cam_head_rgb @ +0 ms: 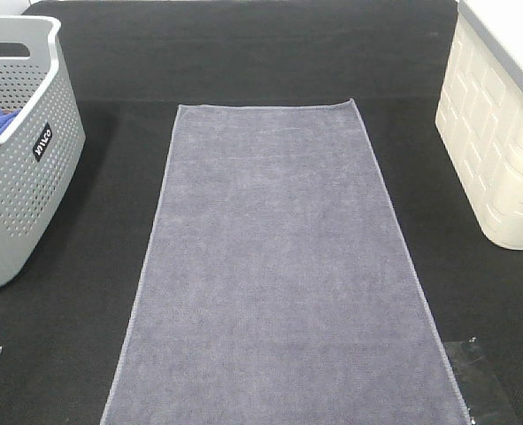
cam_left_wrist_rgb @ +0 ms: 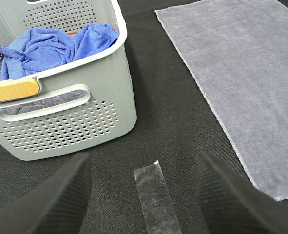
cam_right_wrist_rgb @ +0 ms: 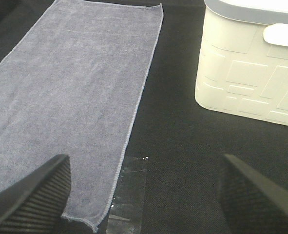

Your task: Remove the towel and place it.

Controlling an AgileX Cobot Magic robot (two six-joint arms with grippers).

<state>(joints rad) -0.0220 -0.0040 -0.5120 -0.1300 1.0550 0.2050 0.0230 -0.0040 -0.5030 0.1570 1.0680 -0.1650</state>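
The towel (cam_head_rgb: pixel 279 266) lies spread flat on the black table (cam_head_rgb: pixel 270 62), right down the middle between the two containers — a long grey-lavender rectangle, plain terry, no folds to speak of, with a stitched hem running along each edge. Its far corners sit square and its near end runs out of the high view. On the left stands the grey basket (cam_head_rgb: pixel 18 159), perforated walls, with a blue cloth (cam_left_wrist_rgb: pixel 56 46) bunched inside and an orange handle (cam_left_wrist_rgb: pixel 12 90) at its rim. On the right, the cream bin (cam_head_rgb: pixel 500 133), well apart from the towel's edge.

Left gripper (cam_left_wrist_rgb: pixel 144 195) hangs above the table beside the basket, fingers (cam_left_wrist_rgb: pixel 51 200) spread wide, nothing between them — a strip of clear tape (cam_left_wrist_rgb: pixel 153 195) shows below. Right gripper (cam_right_wrist_rgb: pixel 144 195) likewise stands apart and empty, over the towel's near corner and another tape patch (cam_right_wrist_rgb: pixel 129 195).
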